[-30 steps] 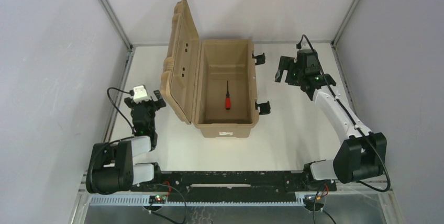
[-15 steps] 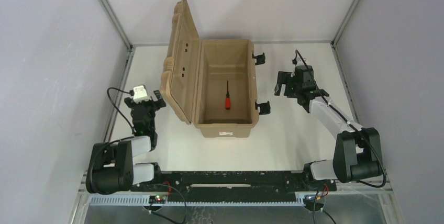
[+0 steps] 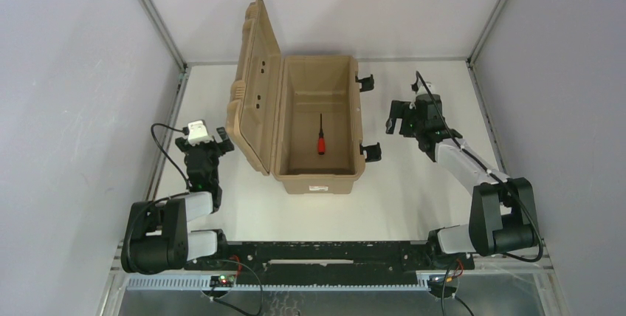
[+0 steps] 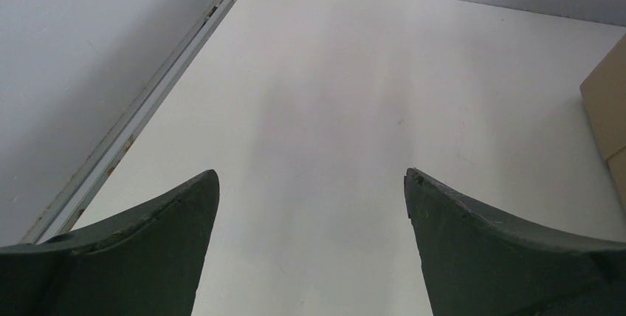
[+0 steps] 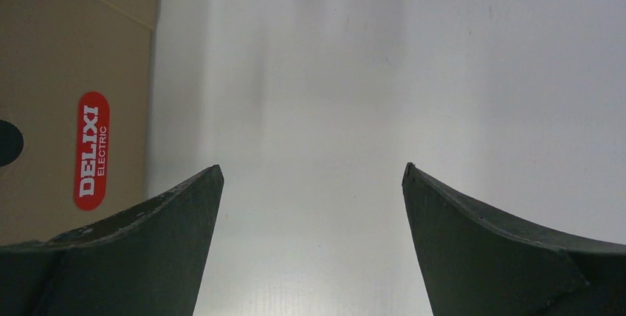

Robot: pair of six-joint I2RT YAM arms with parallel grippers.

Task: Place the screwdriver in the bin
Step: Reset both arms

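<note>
The screwdriver [image 3: 321,141], red handle and thin dark shaft, lies on the floor inside the open tan bin [image 3: 356,120]. The bin's ribbed lid [image 3: 251,87] stands upright on its left side. My right gripper [image 3: 401,117] is open and empty over the table, right of the bin near its black latches [image 3: 370,152]. In the right wrist view [image 5: 310,176] the bin's wall with a red label [image 5: 91,150] is at the left. My left gripper [image 3: 209,141] is open and empty left of the lid. It also shows in the left wrist view [image 4: 310,179].
The bin's tan corner [image 4: 609,109] shows at the right edge of the left wrist view. A metal frame rail [image 4: 140,120] runs along the table's left edge. Grey walls enclose the table on three sides.
My right arm has pulled back toward the near side and folded, its gripper moving down beside the bin. The left arm, screwdriver and bin have not moved.
</note>
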